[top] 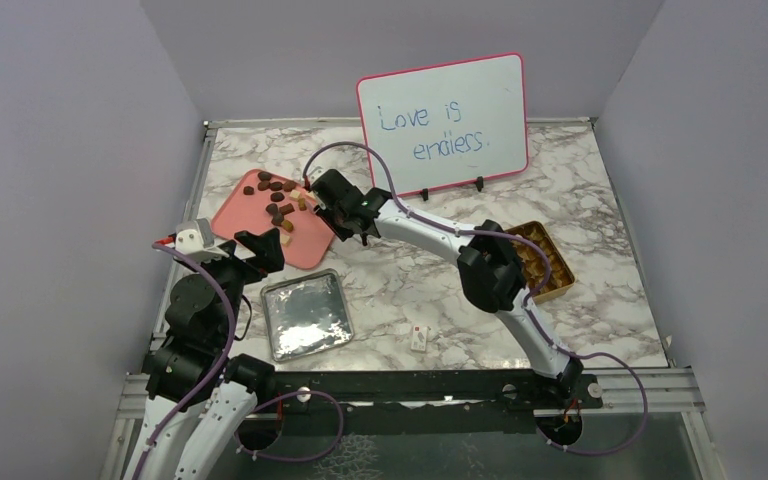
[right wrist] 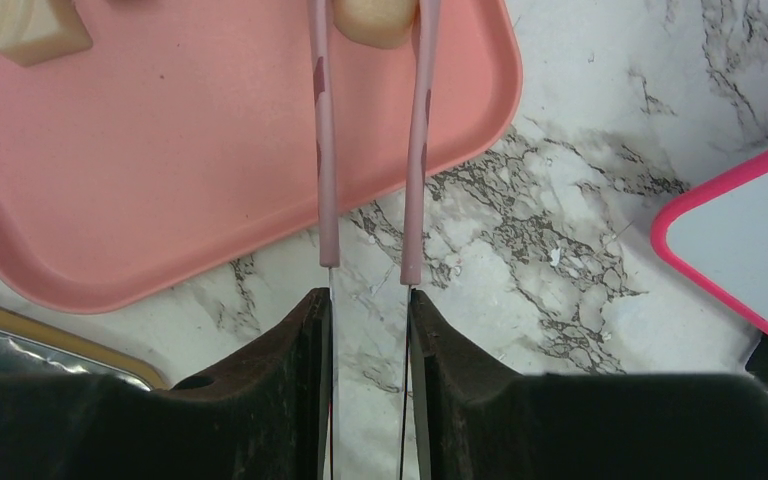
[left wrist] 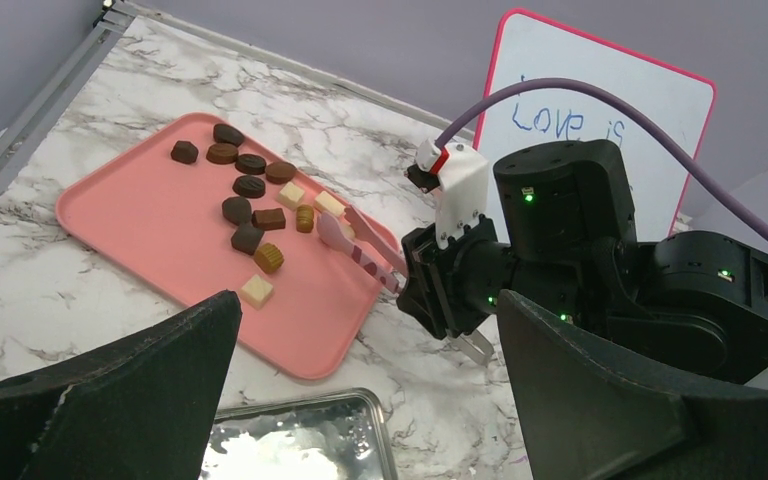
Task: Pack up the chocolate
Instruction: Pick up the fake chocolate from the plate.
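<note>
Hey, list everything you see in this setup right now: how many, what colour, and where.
chocolate: about fourteen loose pieces, mostly dark brown, a few tan or cream, on the pink tray
pink tray: one, pink, left rear of the table
pink tongs: one, pink, tips either side of a cream piece on the tray
gold box: one, gold, right side, partly behind the right arm, empty compartments inside
silver tray: one, silver, in front of the pink tray
white tag: one, white, front centre
whiteboard: one, white with pink frame, standing at the back
table: one, white-grey marble
left pincer: one, black, open, by the pink tray's near corner
right pincer: one, black, closed on the tongs
</note>
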You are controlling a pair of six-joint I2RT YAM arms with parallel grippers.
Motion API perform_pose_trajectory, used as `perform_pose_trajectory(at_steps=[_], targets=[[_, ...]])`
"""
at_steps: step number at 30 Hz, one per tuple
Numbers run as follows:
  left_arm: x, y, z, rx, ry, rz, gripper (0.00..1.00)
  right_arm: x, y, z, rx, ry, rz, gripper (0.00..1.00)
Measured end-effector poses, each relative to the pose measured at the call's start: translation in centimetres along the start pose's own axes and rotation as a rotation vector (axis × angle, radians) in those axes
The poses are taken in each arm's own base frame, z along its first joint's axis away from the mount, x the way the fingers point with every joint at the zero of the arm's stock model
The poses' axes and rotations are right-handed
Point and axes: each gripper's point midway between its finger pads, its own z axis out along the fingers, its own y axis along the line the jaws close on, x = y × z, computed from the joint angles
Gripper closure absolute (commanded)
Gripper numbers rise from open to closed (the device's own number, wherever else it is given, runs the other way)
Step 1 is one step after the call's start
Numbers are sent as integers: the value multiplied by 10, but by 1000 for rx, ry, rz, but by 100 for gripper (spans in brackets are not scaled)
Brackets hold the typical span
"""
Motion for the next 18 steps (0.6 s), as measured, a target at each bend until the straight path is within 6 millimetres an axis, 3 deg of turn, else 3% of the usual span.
perform_pose_trajectory(at_steps=[18], targets=[[-1, 0, 0, -1, -3, 0, 1, 16, 6, -15, -50, 36, 0, 67]])
